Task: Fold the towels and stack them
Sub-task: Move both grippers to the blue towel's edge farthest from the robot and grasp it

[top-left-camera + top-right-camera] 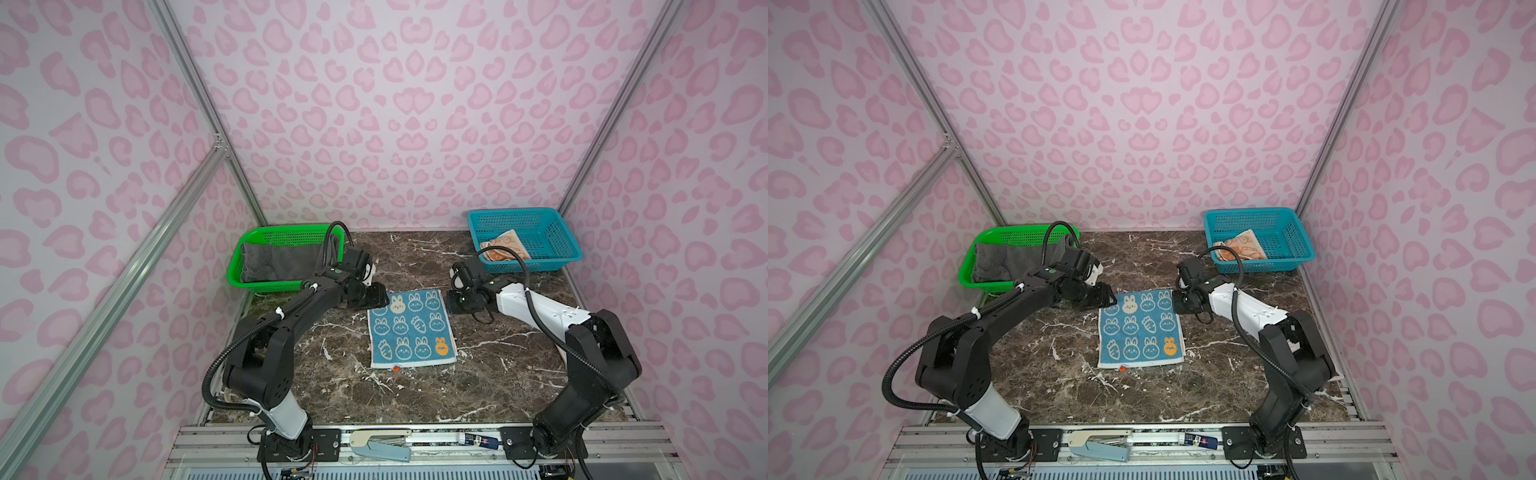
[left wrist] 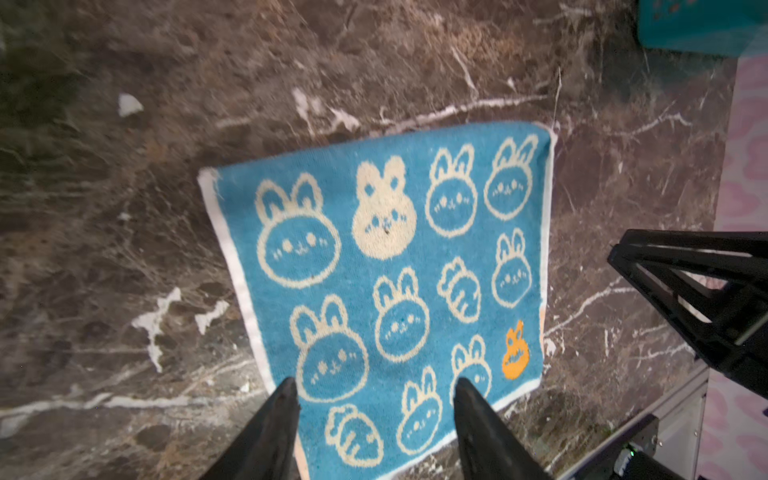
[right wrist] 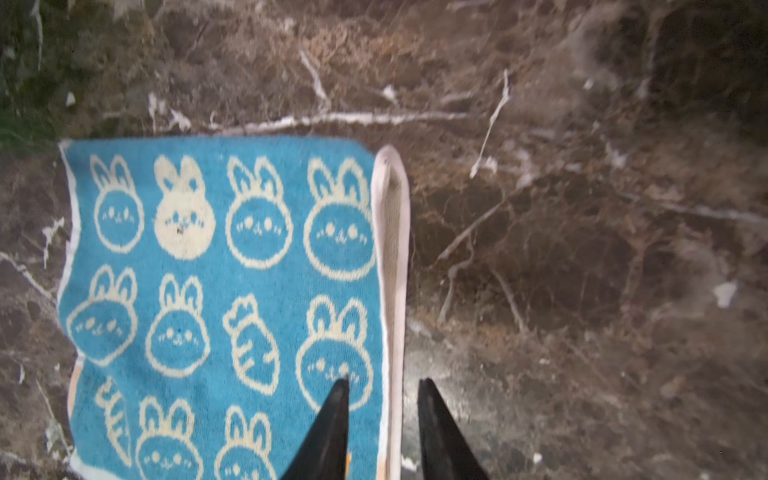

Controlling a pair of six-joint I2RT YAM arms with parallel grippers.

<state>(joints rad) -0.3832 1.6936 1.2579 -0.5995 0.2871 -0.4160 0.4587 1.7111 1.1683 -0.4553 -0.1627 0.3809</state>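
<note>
A blue towel [image 1: 411,328] [image 1: 1140,330] with white rabbits lies flat on the middle of the marble table. My left gripper [image 1: 380,301] [image 1: 1106,299] hovers at its far left corner. In the left wrist view the left gripper [image 2: 376,384] is open, with the blue towel [image 2: 386,270] showing between its fingers. My right gripper [image 1: 451,301] [image 1: 1177,301] is at the far right corner. The right gripper [image 3: 383,381] is open, one finger on each side of the blue towel's [image 3: 224,291] white hem. A dark-grey towel [image 1: 278,259] lies in the green basket [image 1: 291,230]. An orange-cream towel [image 1: 503,245] sits in the teal basket [image 1: 552,241].
The green basket stands at the back left and the teal one at the back right, both near the pink patterned walls. A stapler-like tool [image 1: 380,446] and a small tube [image 1: 480,439] lie on the metal rail in front. The right arm [image 2: 685,299] shows in the left wrist view.
</note>
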